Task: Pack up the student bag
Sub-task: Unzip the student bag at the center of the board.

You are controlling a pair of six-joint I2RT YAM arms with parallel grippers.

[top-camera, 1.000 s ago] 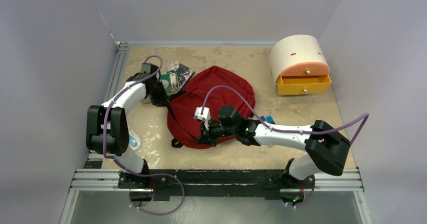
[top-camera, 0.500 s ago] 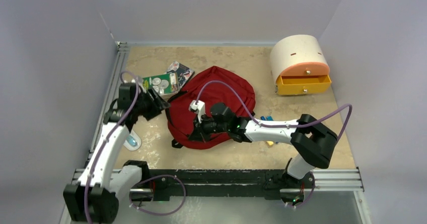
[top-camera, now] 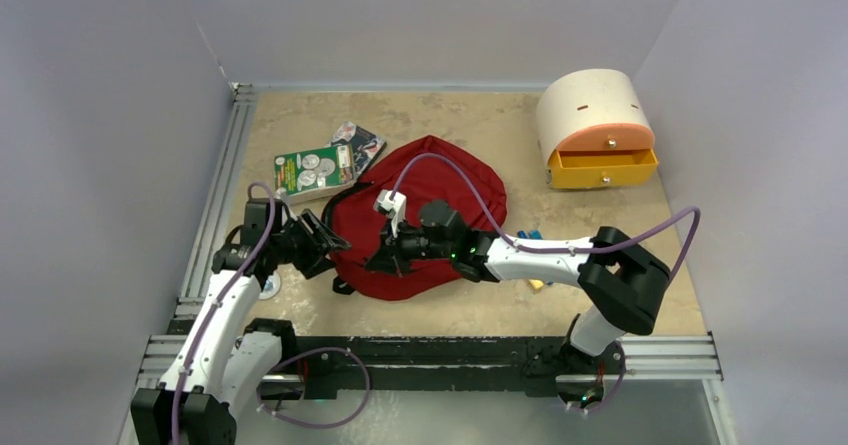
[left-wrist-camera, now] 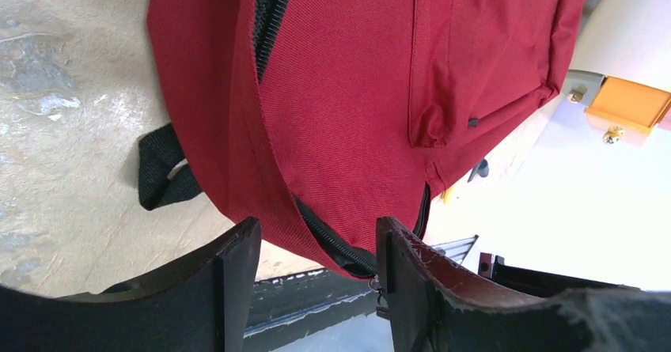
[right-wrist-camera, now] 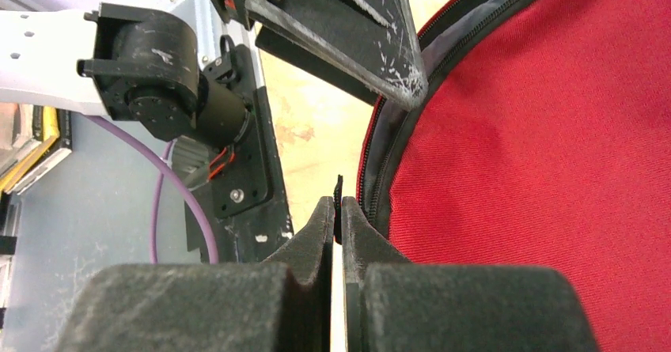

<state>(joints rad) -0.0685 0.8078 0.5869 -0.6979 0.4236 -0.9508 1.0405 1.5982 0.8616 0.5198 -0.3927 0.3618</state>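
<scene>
The student bag (top-camera: pixel 445 205), dark red with black zippers, lies flat mid-table. My right gripper (top-camera: pixel 384 258) reaches over it to its near-left edge and is shut on a thin black zipper pull (right-wrist-camera: pixel 338 198) beside the bag's zipper track (right-wrist-camera: pixel 380 154). My left gripper (top-camera: pixel 322 244) stands open just left of the bag, nothing between its fingers. In the left wrist view the bag (left-wrist-camera: pixel 356 91) fills the frame beyond the left gripper (left-wrist-camera: pixel 316 249), with a part-open zipper (left-wrist-camera: pixel 332 237) and a black strap (left-wrist-camera: pixel 162 170).
A green book (top-camera: pixel 312 172) and a darker book (top-camera: pixel 357 145) lie at the back left of the bag. A cream-and-orange drawer box (top-camera: pixel 597 125) stands back right, drawer ajar. Small blue and yellow items (top-camera: pixel 530 237) lie under the right arm. A small pale object (top-camera: pixel 268 285) sits near the left arm.
My left gripper has left the spot by the books, opened, and swung toward the near side to the bag's left edge. My right gripper shifted slightly left, still shut.
</scene>
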